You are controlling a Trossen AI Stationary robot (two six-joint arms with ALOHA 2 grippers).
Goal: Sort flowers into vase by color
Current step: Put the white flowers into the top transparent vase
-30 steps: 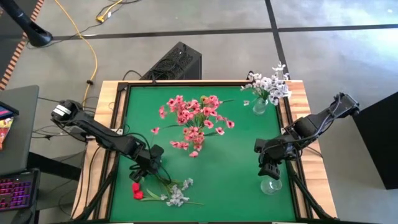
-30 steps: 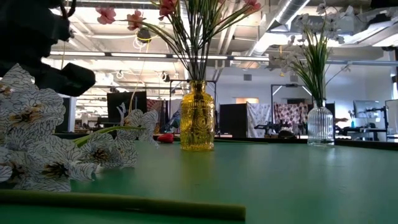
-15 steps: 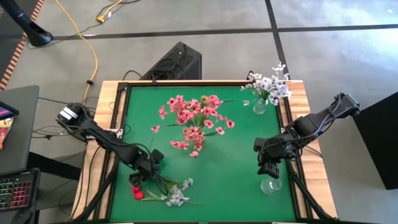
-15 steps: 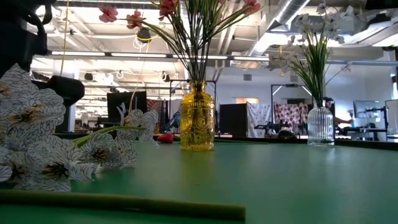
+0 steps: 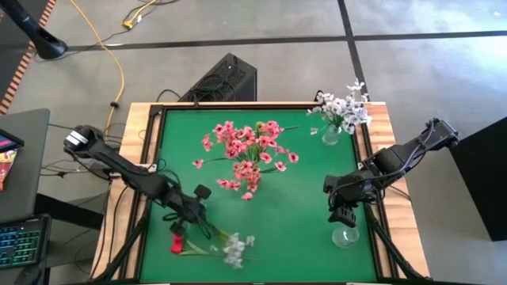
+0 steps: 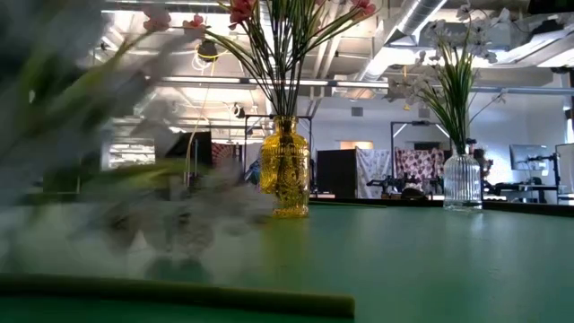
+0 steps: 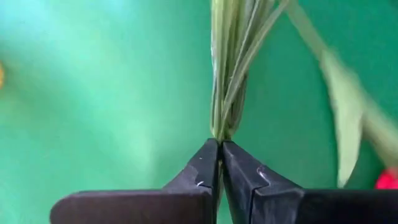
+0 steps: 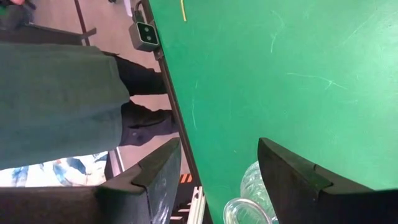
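My left gripper [image 5: 196, 222] [image 7: 219, 147] is shut on the green stems of a white-blossomed spray [image 5: 235, 250] at the near left of the green table. A red bud [image 5: 176, 242] lies on the table next to it. In the low view the white spray [image 6: 170, 215] is a blur at the left. A yellow vase [image 6: 285, 170] of pink flowers [image 5: 247, 146] stands mid-table. At the far right a clear vase [image 5: 331, 135] holds white flowers [image 5: 343, 111]. My right gripper [image 5: 342, 215] [image 8: 217, 168] hangs open above an empty clear vase [image 5: 344, 236]. My left gripper pinches the white spray's bundle of thin green stems [image 7: 222, 127] between its two fingertips. The fingers slant down from the table's left side and lie along the stems. The stems run on from the fingertips toward the blossoms near the table's front edge; I cannot tell whether the blossoms are lifted.
A person in a grey garment [image 8: 56, 99] stands beside the table's edge in the right wrist view. A black box [image 5: 226, 79] sits on the floor beyond the far edge. Bare green table [image 5: 293, 229] lies between the two arms.
My left gripper dipped toward the stems at the near left, took hold of the white spray and came back up a little. The spray has shifted slightly toward the table's right and is a moving blur in the low view. The red bud has stayed put.
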